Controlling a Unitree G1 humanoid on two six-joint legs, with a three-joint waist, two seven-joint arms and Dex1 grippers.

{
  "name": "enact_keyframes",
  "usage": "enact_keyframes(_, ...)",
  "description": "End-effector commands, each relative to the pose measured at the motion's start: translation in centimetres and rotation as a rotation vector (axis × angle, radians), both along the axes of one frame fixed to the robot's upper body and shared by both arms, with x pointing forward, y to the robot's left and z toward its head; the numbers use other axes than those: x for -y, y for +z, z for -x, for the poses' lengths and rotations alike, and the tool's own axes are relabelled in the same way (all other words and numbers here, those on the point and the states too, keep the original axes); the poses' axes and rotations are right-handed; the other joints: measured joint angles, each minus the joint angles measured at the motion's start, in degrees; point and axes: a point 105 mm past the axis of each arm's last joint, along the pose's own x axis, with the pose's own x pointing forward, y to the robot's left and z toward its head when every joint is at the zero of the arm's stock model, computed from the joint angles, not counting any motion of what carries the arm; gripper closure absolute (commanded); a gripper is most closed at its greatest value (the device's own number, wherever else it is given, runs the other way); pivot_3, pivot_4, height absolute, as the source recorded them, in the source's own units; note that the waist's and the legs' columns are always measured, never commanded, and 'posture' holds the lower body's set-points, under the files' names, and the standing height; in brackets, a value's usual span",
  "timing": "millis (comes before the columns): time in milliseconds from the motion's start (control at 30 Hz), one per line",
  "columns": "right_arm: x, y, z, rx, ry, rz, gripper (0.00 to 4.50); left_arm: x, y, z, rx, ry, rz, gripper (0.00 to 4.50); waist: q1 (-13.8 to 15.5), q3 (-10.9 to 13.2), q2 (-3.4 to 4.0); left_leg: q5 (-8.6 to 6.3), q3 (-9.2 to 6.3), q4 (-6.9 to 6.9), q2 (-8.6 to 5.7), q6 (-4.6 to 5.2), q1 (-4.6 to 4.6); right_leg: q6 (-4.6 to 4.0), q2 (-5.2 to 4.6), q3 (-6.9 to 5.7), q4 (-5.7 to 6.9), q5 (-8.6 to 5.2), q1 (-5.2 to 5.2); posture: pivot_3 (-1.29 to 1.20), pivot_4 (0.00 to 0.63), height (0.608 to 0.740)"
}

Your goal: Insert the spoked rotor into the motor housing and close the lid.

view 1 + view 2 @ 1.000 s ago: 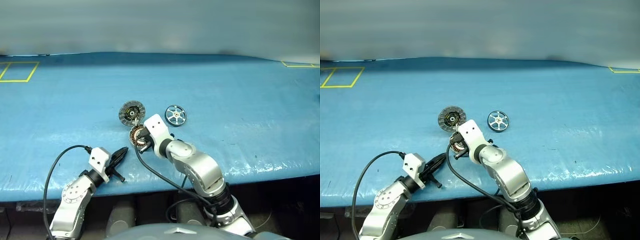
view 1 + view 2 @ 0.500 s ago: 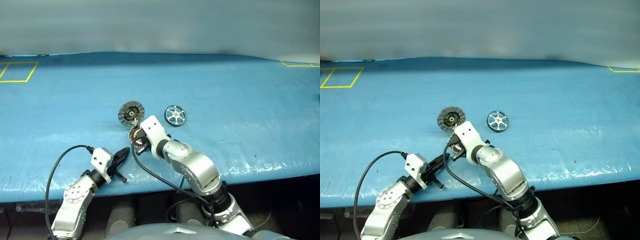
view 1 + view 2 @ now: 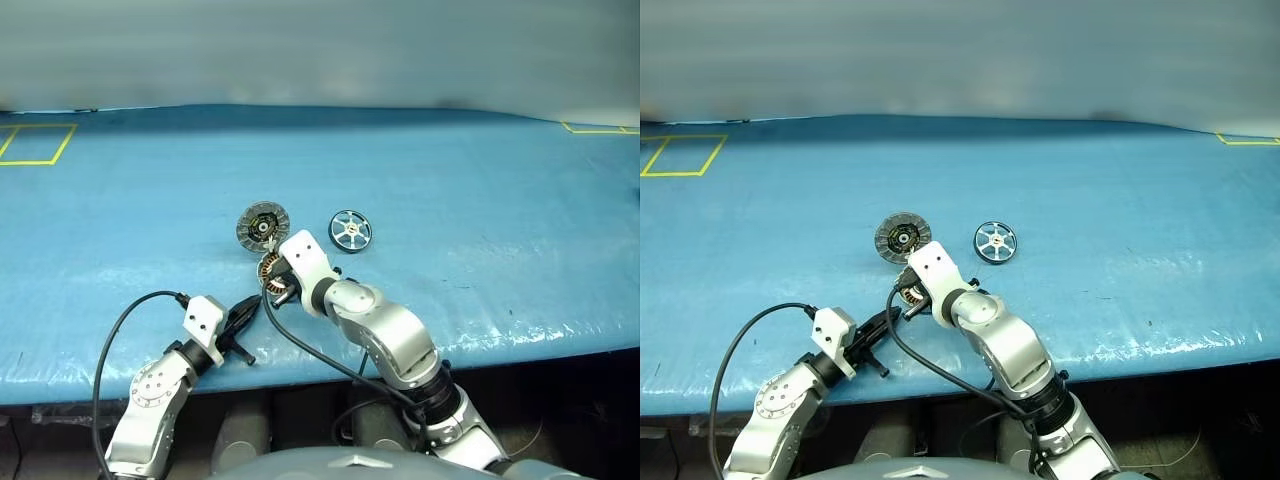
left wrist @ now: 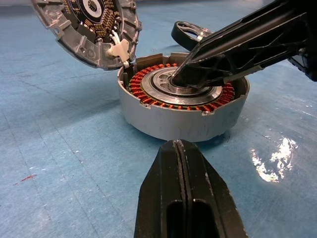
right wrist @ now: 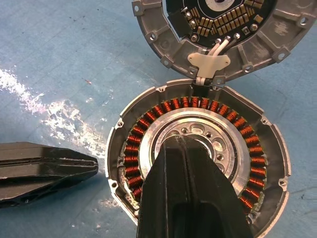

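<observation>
— Anything moved in the last second?

— Barely. Both arms have kept their places; the right gripper (image 4: pixel 184 78) still has its closed tips pressed on the pale centre of the motor housing (image 5: pixel 198 153), inside the ring of copper windings.

— Where does the housing sit?

— On the blue table (image 3: pixel 480 190), near its front edge, with the lid (image 3: pixel 263 225) swung open at its 11 o'clock, joined by a small white hinge piece (image 5: pixel 208 62). The lid's inner face, with its dark centre, is turned up.

— And the spoked rotor?

— The spoked rotor (image 3: pixel 350 230) lies flat at the housing's 2 o'clock, apart from it and from the lid.

— Room to move?

— Plenty of bare blue surface all round, more toward the far side; the front edge is close behind the grippers. Yellow tape outlines (image 3: pixel 35 145) mark the far corners.

— The left gripper?

— The left gripper (image 4: pixel 178 144) is closed on nothing, tips pointing at the housing's outer wall from about 8 o'clock, just short of it.

— Any writing?

— None legible.
</observation>
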Motion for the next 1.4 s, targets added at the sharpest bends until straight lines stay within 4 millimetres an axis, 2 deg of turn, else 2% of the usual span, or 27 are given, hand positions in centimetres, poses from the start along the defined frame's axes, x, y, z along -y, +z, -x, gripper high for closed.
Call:
enact_keyframes(33, 0.5, -0.1, -0.4, 0.013, -0.027, 0.027, 4.49, 0.4, 0.5, 0.0, 0.023, -0.018, -0.002, 4.5, 0.0, 0.0, 0.0, 0.0, 0.0, 0.0, 0.0, 0.0, 0.0, 0.0, 0.0, 0.0, 0.0, 0.0, 0.0, 0.0, 0.15, 0.74)
enact_keyframes(467, 0.8, -0.3, -0.5, 0.023, -0.038, 0.034, 4.49, 0.9, 0.7, -0.2, 0.028, -0.042, -0.007, 4.5, 0.0, 0.0, 0.01, 0.0, 0.0, -0.02, -0.01, 0.0, -0.06, -0.01, -0.02, -0.02, -0.01, 0.0, -0.06, 0.0, 0.15, 0.74)
enact_keyframes(600, 0.1, 1.5, 0.0, 0.051, 0.008, -0.054, 4.49, 0.9, 0.8, -0.4, 0.033, -0.041, -0.004, 4.5, 0.0, 0.0, 0.01, 0.0, 0.0, -0.02, -0.01, 0.0, -0.07, -0.01, -0.01, -0.02, -0.01, -0.01, -0.08, 0.0, 0.15, 0.74)
enact_keyframes(700, -0.1, 4.5, 0.5, 0.097, 0.074, -0.186, 4.49, 0.8, 1.0, -0.5, 0.042, -0.037, -0.007, 4.5, 0.0, 0.0, 0.03, 0.0, -0.01, -0.02, -0.01, 0.0, -0.14, 0.0, -0.01, -0.02, -0.02, -0.01, -0.13, 0.0, 0.15, 0.74)
enact_keyframes(800, 1.2, 6.4, 0.5, 0.159, 0.09, -0.226, 4.49, 0.8, 1.1, -0.6, 0.048, -0.036, -0.012, 4.5, 0.1, 0.0, 0.04, 0.0, -0.02, -0.02, -0.01, 0.0, -0.18, 0.0, 0.01, -0.03, -0.02, 0.0, -0.15, 0.0, 0.15, 0.74)
enact_keyframes(933, 4.8, 6.0, -0.8, 0.172, -0.025, -0.154, 4.49, 0.8, 1.2, -0.7, 0.047, -0.039, -0.011, 4.5, 0.3, 0.0, 0.03, 0.0, -0.03, 0.01, -0.03, 0.0, -0.16, 0.0, -0.02, -0.07, -0.05, 0.0, -0.1, 0.0, 0.15, 0.74)
enact_keyframes(1033, 8.2, 5.0, -2.1, 0.177, -0.144, -0.098, 3.92, 0.9, 1.1, -0.8, 0.043, -0.045, -0.011, 4.5, 0.3, 0.0, 0.04, 0.0, -0.02, -0.01, -0.03, 0.0, -0.16, 0.0, -0.03, -0.07, -0.04, -0.01, -0.12, 0.0, 0.15, 0.74)
enact_keyframes(1133, 10.4, 4.3, -2.9, 0.186, -0.223, -0.035, 2.96, 1.0, 1.1, -0.8, 0.038, -0.049, -0.009, 4.5, 0.4, 0.1, 0.07, 0.0, -0.01, -0.03, -0.03, 0.0, -0.19, -0.02, -0.02, -0.07, -0.04, -0.01, -0.12, 0.0, 0.15, 0.74)
enact_keyframes(1267, 11.8, 3.9, -3.7, 0.187, -0.269, -0.013, 1.66, 1.1, 1.1, -0.8, 0.035, -0.051, -0.01, 4.5, 0.3, 0.1, 0.07, 0.01, 0.02, -0.02, -0.03, 0.01, -0.23, -0.02, 0.02, -0.02, 0.01, -0.01, 0.01, 0.0, 0.15, 0.74)
enact_keyframes(1400, 12.3, 3.5, -4.5, 0.204, -0.259, 0.003, 1.66, 1.1, 1.1, -0.8, 0.033, -0.053, -0.014, 4.5, 0.4, 0.1, 0.06, 0.01, 0.02, -0.01, -0.02, 0.02, -0.23, -0.02, 0.06, -0.01, 0.01, -0.01, 0.03, 0.0, 0.15, 0.74)
